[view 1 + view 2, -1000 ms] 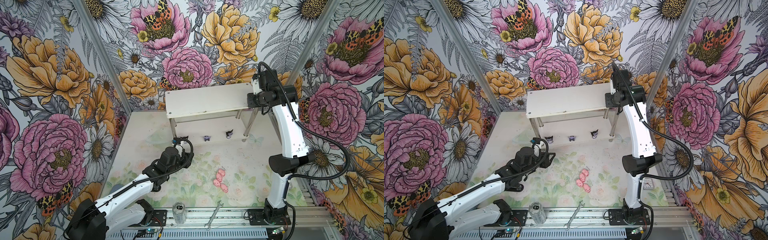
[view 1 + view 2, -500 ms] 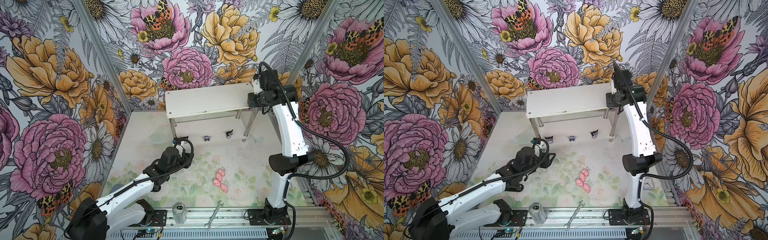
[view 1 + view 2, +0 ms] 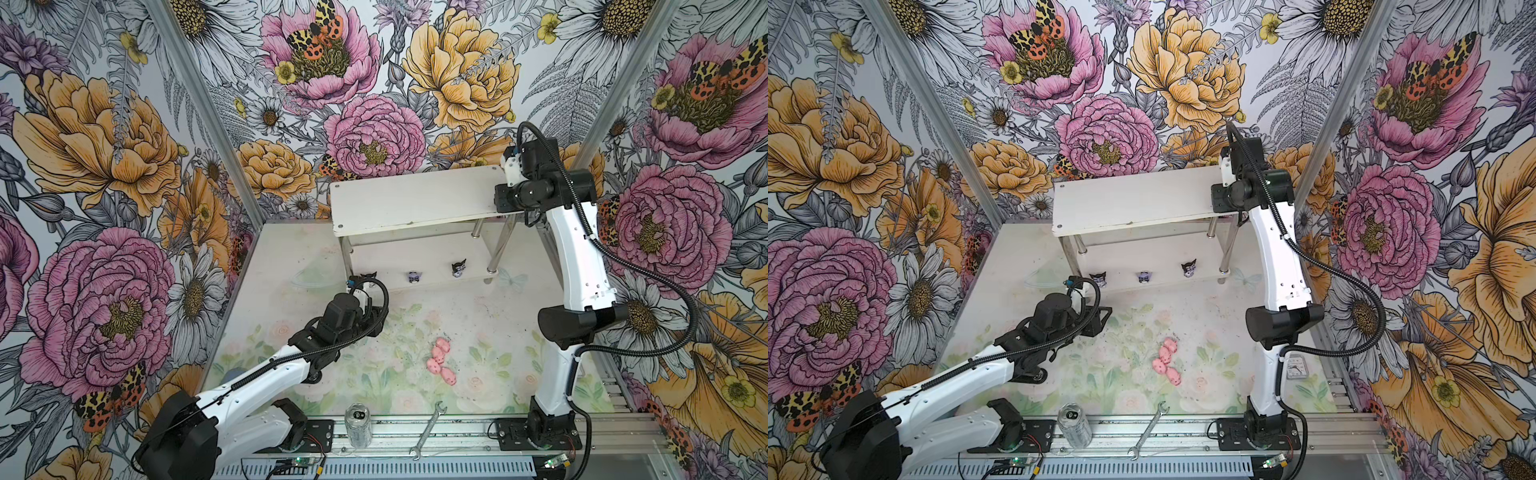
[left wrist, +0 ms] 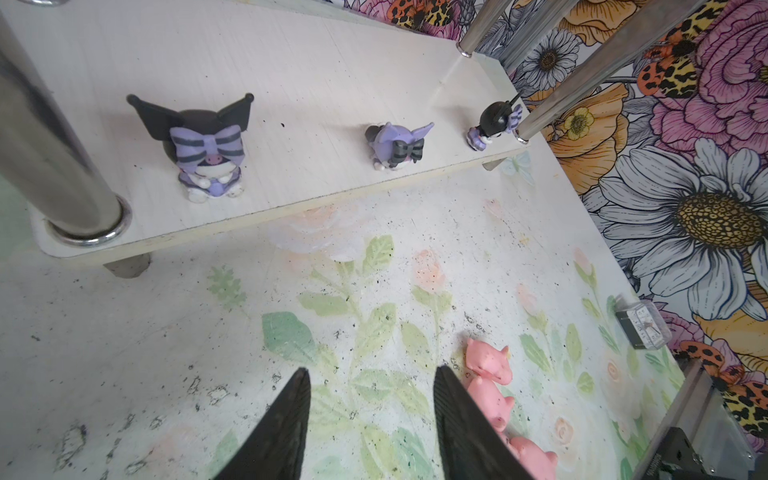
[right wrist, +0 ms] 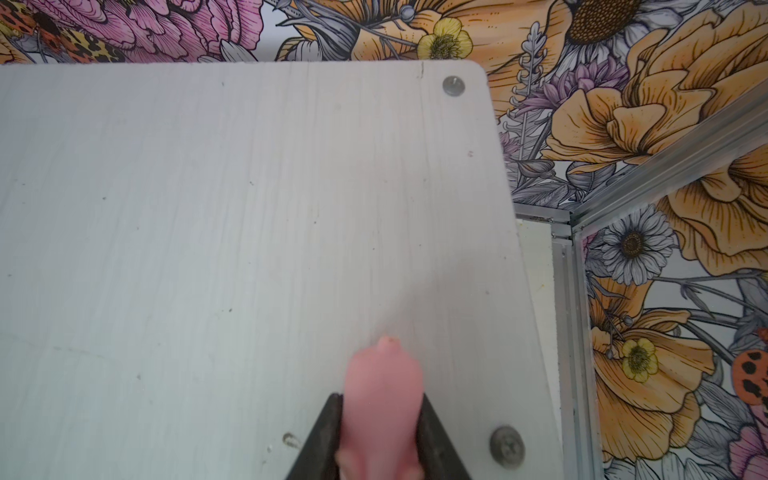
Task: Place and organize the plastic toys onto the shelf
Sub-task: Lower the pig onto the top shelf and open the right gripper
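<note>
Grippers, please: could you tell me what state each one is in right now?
Left gripper: open, holding nothing.
Right gripper: closed on a pink pig figure.

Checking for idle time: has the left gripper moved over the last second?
No. In both top views the left gripper stays in the same spot just in front of the shelf's left front leg, open and empty.
</note>
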You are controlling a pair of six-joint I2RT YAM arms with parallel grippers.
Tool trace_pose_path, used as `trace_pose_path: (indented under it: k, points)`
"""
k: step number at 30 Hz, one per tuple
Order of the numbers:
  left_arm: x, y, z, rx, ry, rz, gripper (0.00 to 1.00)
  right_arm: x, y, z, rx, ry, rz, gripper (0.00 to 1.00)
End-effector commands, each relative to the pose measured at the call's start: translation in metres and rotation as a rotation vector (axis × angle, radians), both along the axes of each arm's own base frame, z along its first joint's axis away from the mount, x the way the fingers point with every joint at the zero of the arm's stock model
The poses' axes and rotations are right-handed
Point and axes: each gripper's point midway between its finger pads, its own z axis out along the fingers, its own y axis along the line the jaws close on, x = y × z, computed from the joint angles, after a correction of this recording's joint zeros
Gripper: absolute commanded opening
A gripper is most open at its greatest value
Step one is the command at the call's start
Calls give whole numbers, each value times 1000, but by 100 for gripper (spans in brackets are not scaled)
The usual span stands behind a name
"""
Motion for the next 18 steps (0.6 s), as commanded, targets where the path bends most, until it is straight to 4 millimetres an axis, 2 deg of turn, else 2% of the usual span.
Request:
trace_pose_path:
  k: [1, 10, 16, 18]
  points:
    - [5, -4, 12, -34, -7, -2, 50, 7, 0, -15, 8, 38, 30, 27]
    - [6, -6, 10, -35, 1, -4, 50, 15, -1, -21, 50, 46, 60, 27]
    - [6, -6, 11, -39, 1, -5, 49, 18, 1, -27, 65, 61, 71, 40]
    - [6, -6, 12, -42, -1, -5, 49, 17, 1, -23, 65, 52, 70, 43]
